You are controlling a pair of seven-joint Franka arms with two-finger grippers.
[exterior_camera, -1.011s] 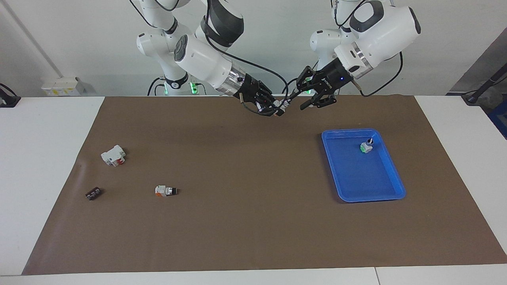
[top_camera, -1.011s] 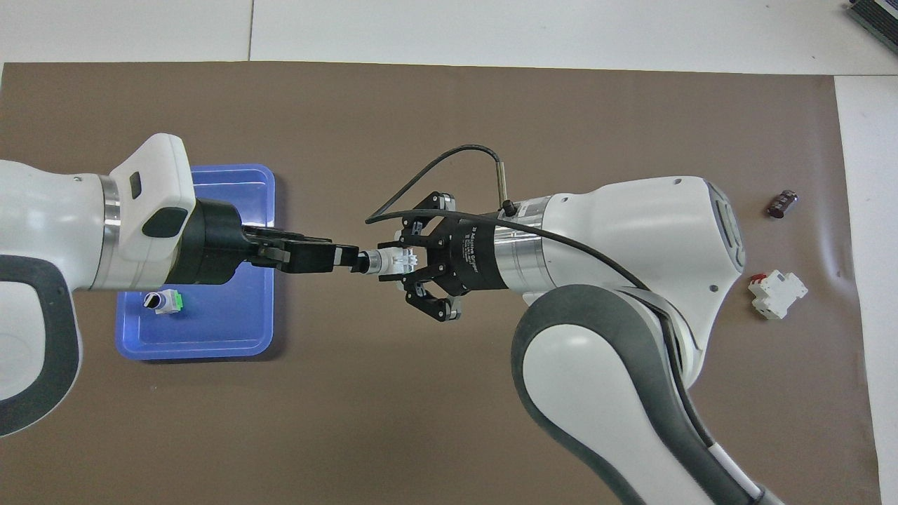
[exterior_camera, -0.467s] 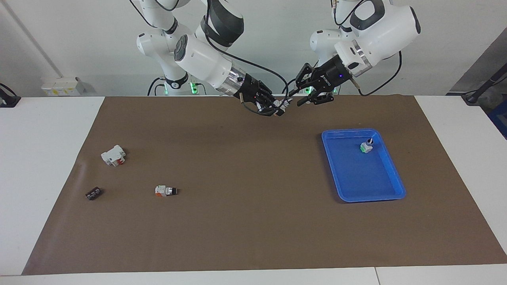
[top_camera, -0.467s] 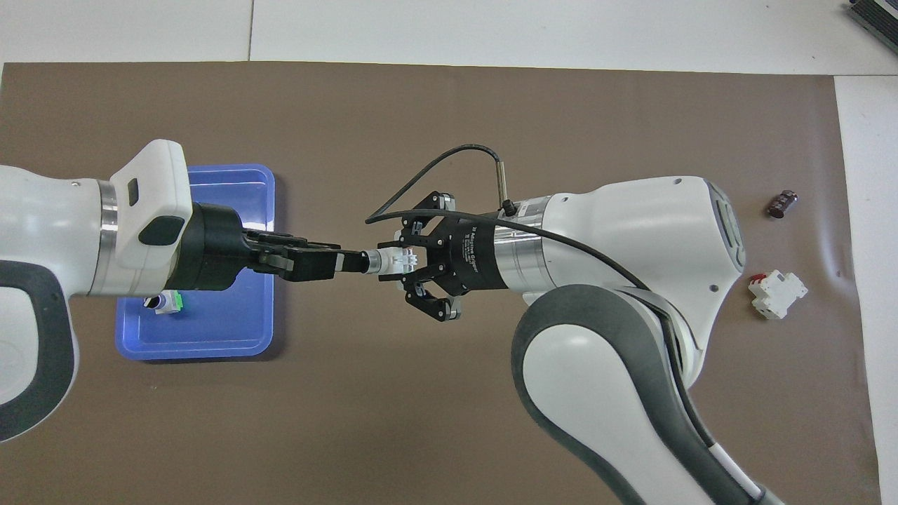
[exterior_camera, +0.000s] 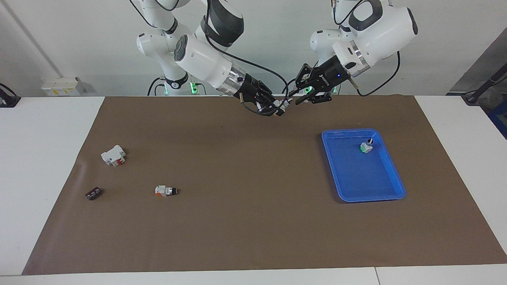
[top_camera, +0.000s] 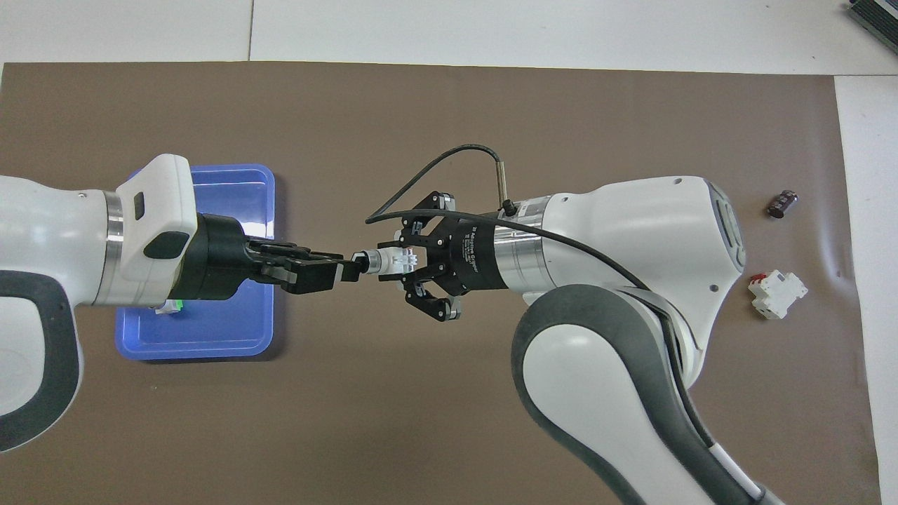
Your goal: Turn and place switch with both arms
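Right gripper (top_camera: 401, 261) clamps the switch (top_camera: 387, 260); left gripper (top_camera: 347, 270) is closing on its knob. Facing view alone shows the lying switch (exterior_camera: 165, 190).

Both arms reach inward, raised, grippers tip to tip; the right gripper (top_camera: 400, 261) has its fingers closed around the switch (top_camera: 390, 260); the left gripper (top_camera: 351, 270), level and facing it, is closing on the knob end just beside those fingers.

White lettering on right gripper (top_camera: 393, 261) black body, too small to read. Left gripper (exterior_camera: 295, 99) has small white brand mark, also illegible. No other txt.
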